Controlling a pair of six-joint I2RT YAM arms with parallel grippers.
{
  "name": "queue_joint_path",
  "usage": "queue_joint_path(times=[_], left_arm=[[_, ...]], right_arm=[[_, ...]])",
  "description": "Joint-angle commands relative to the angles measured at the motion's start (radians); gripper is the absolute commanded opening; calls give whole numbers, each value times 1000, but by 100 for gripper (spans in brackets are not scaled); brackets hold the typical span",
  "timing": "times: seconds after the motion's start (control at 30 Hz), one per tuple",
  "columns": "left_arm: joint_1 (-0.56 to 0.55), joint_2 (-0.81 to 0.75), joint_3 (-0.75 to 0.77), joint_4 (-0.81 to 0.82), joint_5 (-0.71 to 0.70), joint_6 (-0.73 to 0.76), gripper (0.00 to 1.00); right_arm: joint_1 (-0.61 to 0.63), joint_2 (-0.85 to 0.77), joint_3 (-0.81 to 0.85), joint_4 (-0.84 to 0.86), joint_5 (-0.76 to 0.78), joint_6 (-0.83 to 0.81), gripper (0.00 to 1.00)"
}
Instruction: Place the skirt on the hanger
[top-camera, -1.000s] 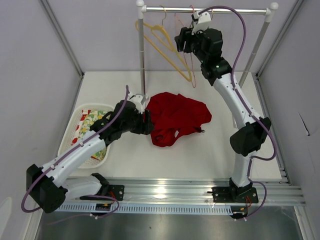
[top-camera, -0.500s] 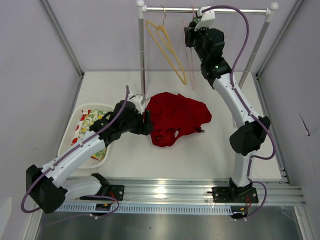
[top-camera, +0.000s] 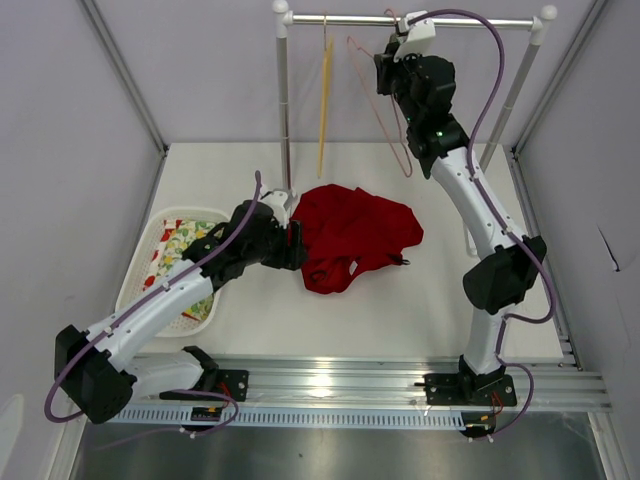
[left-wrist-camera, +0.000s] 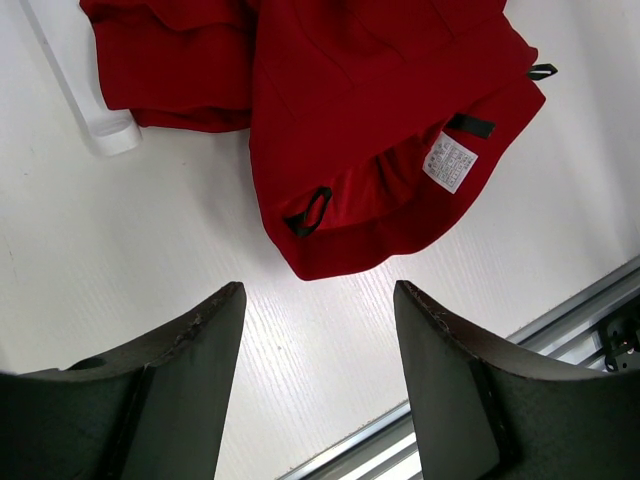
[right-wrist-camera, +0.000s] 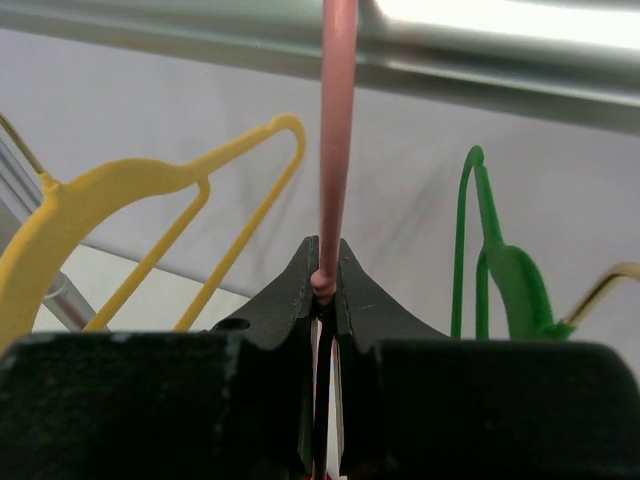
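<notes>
- Top external view: the right gripper (top-camera: 388, 62) was raised to the rail (top-camera: 460, 20) at the upper centre of the frame, at the top of the hanger (top-camera: 407, 172); its jaw gap could not be judged from here; the thin pink hanger hung below the rail, its lower corner slanting down and to the right; the left gripper (top-camera: 298, 245) sat low at the left edge of the skirt (top-camera: 355, 235), a crumpled red heap on the table (top-camera: 420, 310) at mid-frame.
- Left wrist view: the left gripper (left-wrist-camera: 320, 300) stood wide apart and held nothing; bare table showed between its fingers (left-wrist-camera: 200, 340); the skirt filled the upper part of the frame, just beyond the tips, with a white label (left-wrist-camera: 450, 162) and a black loop (left-wrist-camera: 310, 212) showing at its folded hem.
- Right wrist view: the right gripper (right-wrist-camera: 325, 262) was pinched together on the hanger's upright pink wire, just under the rail; a yellow hanger (right-wrist-camera: 150, 200) hung at left, a green hanger (right-wrist-camera: 490, 250) at right.
</notes>
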Motion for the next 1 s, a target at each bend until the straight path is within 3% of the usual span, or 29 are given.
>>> queue_joint_path(times=[0.0,0.4,0.97], left_arm=[[10,1,36,40,-7,22,66],[34,7,27,72,6,22,69],[50,59,32,109,15,-1,66]], right_arm=[[-2,-87,70,21,-21,-11,0],[7,-208,-41,1,-41,18,0],[56,-615,-501,-2,17,119,0]])
